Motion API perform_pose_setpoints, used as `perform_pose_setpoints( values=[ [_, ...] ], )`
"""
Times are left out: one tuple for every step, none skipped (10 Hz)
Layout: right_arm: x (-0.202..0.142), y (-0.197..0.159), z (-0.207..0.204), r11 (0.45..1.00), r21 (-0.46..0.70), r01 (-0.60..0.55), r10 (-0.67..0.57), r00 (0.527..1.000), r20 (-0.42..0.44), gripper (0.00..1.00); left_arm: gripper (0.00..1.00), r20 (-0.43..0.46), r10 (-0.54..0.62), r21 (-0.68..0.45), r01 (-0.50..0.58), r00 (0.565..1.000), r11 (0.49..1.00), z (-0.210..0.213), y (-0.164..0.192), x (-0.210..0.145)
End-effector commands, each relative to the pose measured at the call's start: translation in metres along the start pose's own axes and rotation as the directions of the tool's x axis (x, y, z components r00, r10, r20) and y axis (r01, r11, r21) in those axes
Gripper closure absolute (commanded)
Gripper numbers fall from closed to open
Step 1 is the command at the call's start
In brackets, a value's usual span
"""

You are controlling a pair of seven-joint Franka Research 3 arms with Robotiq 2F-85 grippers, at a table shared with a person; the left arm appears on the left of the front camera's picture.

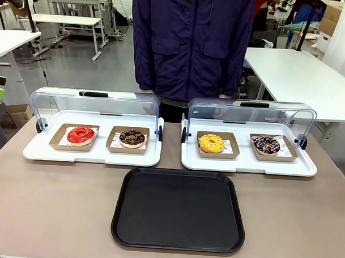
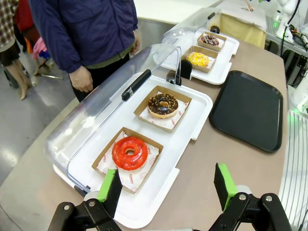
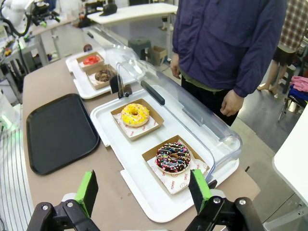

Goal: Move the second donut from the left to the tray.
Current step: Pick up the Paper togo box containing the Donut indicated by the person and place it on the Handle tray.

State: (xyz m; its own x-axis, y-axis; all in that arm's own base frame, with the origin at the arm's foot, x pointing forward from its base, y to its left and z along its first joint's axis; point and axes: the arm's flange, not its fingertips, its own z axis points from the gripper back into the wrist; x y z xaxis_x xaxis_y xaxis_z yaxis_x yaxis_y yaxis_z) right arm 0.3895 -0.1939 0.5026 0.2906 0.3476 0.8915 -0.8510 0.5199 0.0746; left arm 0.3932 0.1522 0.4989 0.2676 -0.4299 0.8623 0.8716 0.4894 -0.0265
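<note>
The second donut from the left (image 1: 132, 138) is a chocolate ring with nut bits in a brown cardboard holder, on the left white display tray; it also shows as the nut-topped donut (image 2: 162, 105) and farther off as a dark donut (image 3: 103, 75). The black tray (image 1: 179, 209) lies bare at the front middle of the table, seen again as the tray (image 2: 248, 109) and the tray (image 3: 59, 132). My left gripper (image 2: 167, 185) hangs open above the table near the red donut (image 2: 129, 152). My right gripper (image 3: 143, 190) hangs open near the sprinkled donut (image 3: 173, 157).
Both white display trays (image 1: 92, 155) (image 1: 248, 165) have their clear domed lids raised at the back. A yellow donut (image 1: 211, 143) and a sprinkled donut (image 1: 266, 145) sit on the right one. A person in a dark jacket (image 1: 192, 42) stands at the far side, hands down.
</note>
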Motion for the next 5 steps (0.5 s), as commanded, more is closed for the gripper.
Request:
perform_pose_setpoints(
  values=[
    [0.0018,-0.0005,-0.0005,1.000,0.000,-0.010,0.010,1.000,0.014,0.00,0.00,0.007,-0.003,-0.007,0.003,1.000,1.000,-0.0012,0.0001,-0.0001],
    [0.0018,-0.0005,-0.0005,1.000,0.000,-0.010,0.010,1.000,0.014,0.00,0.00,0.007,-0.003,-0.007,0.003,1.000,1.000,-0.0012,0.0001,-0.0001],
    [0.0018,-0.0005,-0.0005,1.000,0.000,-0.010,0.010,1.000,0.014,0.00,0.00,0.007,-0.003,-0.007,0.003,1.000,1.000,-0.0012,0.0001,-0.0001],
    [0.0018,-0.0005,-0.0005,1.000,0.000,-0.010,0.010,1.000,0.014,0.00,0.00,0.007,-0.003,-0.007,0.003,1.000,1.000,-0.0012,0.0001,-0.0001],
    [0.0018,-0.0005,-0.0005,1.000,0.000,-0.010,0.010,1.000,0.014,0.00,0.00,0.007,-0.003,-0.007,0.003,1.000,1.000,-0.0012,0.0001,-0.0001]
  ],
)
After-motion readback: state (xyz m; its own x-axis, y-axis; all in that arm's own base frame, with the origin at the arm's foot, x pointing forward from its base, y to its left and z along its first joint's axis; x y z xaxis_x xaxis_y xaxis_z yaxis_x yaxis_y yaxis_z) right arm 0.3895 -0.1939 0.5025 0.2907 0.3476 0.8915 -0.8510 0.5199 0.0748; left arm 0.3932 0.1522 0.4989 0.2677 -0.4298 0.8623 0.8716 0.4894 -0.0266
